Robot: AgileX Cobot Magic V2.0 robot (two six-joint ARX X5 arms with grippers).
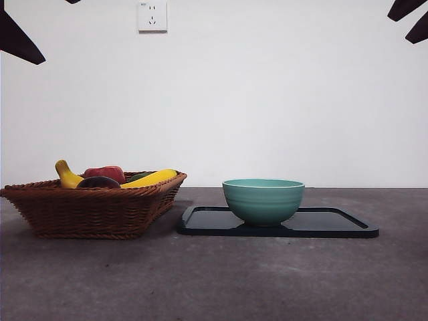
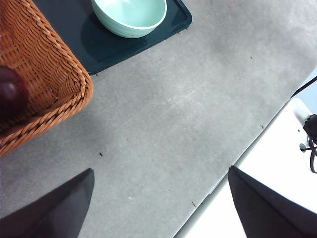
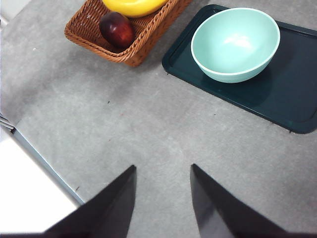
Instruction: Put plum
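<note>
In the wicker basket the plum lies untouched; nothing has begun. Left gripper and right gripper hover with jaws apart, empty, bowl unfilled.

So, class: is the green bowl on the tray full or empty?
Empty. The right wrist view looks down into the bowl on the dark tray and shows only its bare pale inside; the plum lies in the basket.

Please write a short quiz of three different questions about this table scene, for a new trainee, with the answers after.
1. True or false: the plum lies in the bowl.
2. The bowl stands on: A) the wicker basket; B) the dark tray; C) the bare table.
3. Fill in: both the left gripper and the right gripper hold ____.

Key: 1 false, it lies in the basket; 2 B; 3 nothing, their jaws are open.
</note>
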